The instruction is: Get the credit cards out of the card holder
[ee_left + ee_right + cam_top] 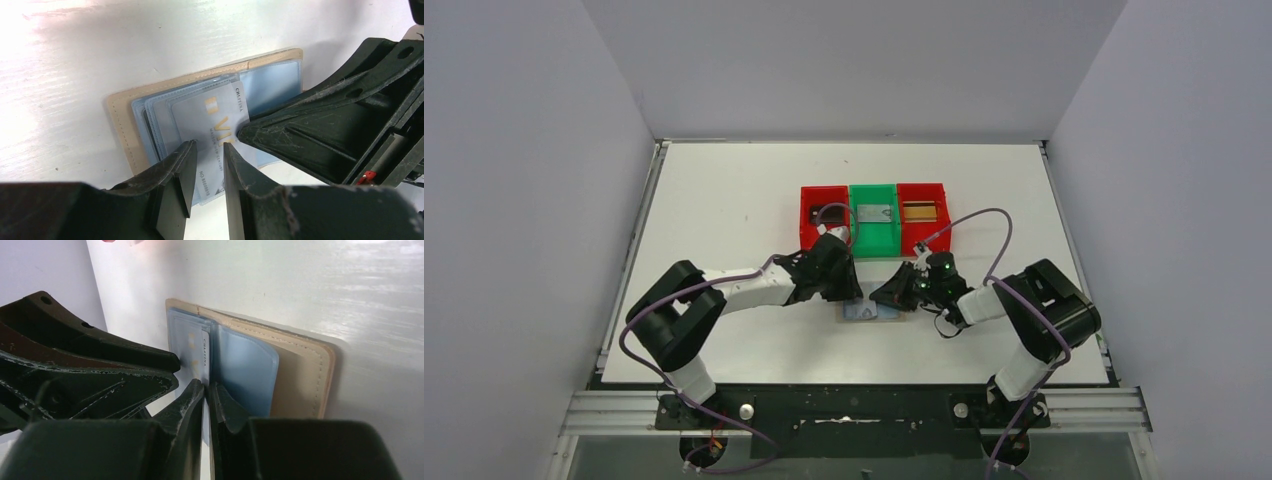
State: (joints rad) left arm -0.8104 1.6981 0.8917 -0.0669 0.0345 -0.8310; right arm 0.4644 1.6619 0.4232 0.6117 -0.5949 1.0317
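The beige card holder point(119, 110) lies open on the white tabletop point(75, 60) with a silver-grey card point(212, 117) sticking half out of it, the left end effector point(209, 150) has its fingers a little apart over the card, and the right end effector point(206, 387) has its fingers pressed together at the card's edge

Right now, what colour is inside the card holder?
Light blue inside the card holder; left wrist view shows it best.

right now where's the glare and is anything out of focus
Left wrist: glare washes out the table upper left, print on the card readable. Right wrist: glare upper right, right end effector fingers slightly soft. Top external: even light, card holder tiny.
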